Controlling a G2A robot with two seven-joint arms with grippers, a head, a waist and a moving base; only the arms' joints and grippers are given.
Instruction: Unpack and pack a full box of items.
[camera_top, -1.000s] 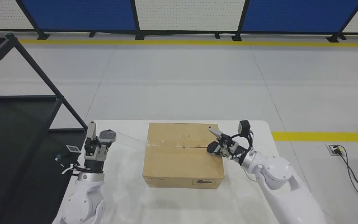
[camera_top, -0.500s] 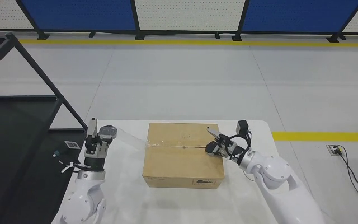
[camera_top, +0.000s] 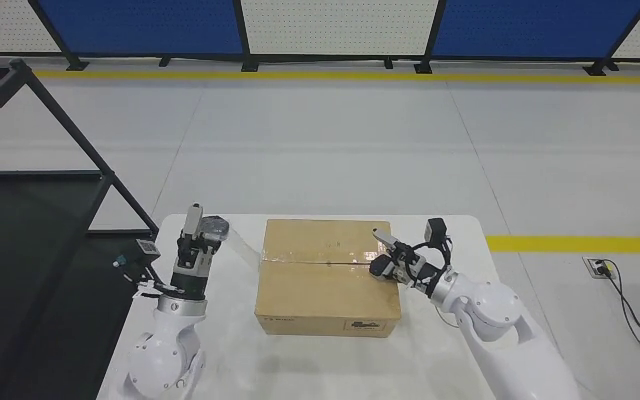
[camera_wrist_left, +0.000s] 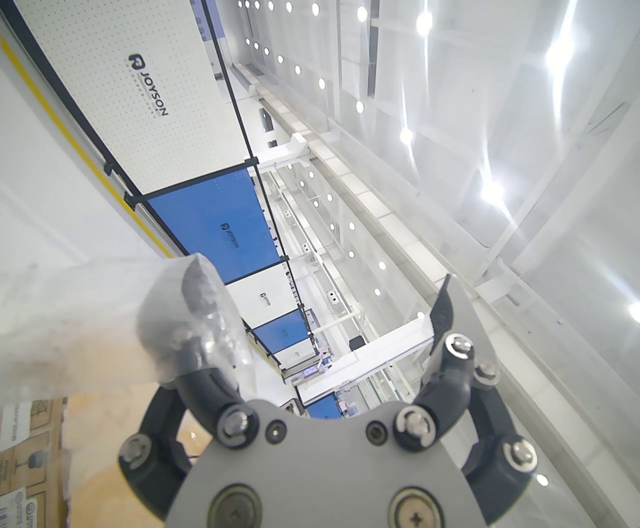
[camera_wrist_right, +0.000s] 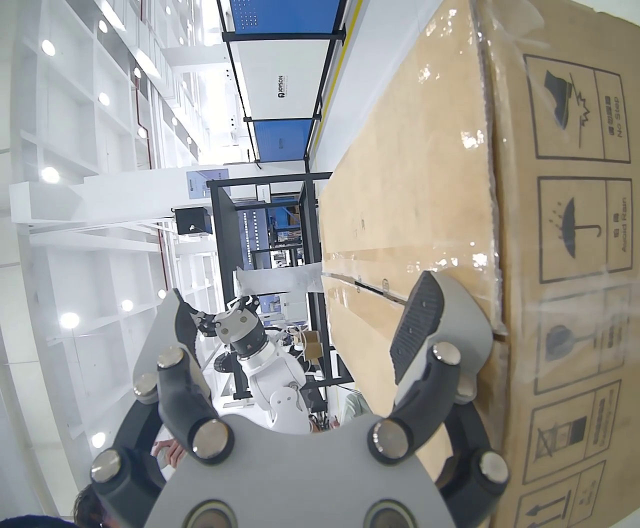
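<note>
A closed brown cardboard box (camera_top: 325, 275) stands in the middle of the white table (camera_top: 225, 335). A strip of clear tape (camera_top: 240, 250) runs from the box's top seam out to my left gripper (camera_top: 203, 232), which is held up beside the box's left end. In the left wrist view that gripper (camera_wrist_left: 320, 295) is open, and the tape (camera_wrist_left: 100, 310) clings around one finger (camera_wrist_left: 200, 300). My right gripper (camera_top: 383, 252) is open at the box's right end. One of its fingers (camera_wrist_right: 420, 325) rests on the box top (camera_wrist_right: 410, 165) by the seam.
A black metal frame (camera_top: 60, 150) stands off the table's left side. The box takes up most of the table's depth, with bare strips of table on either side of it and in front.
My left gripper has swung up and toward the box, still trailing the tape strip. My right gripper has stayed almost still at the box's right end.
</note>
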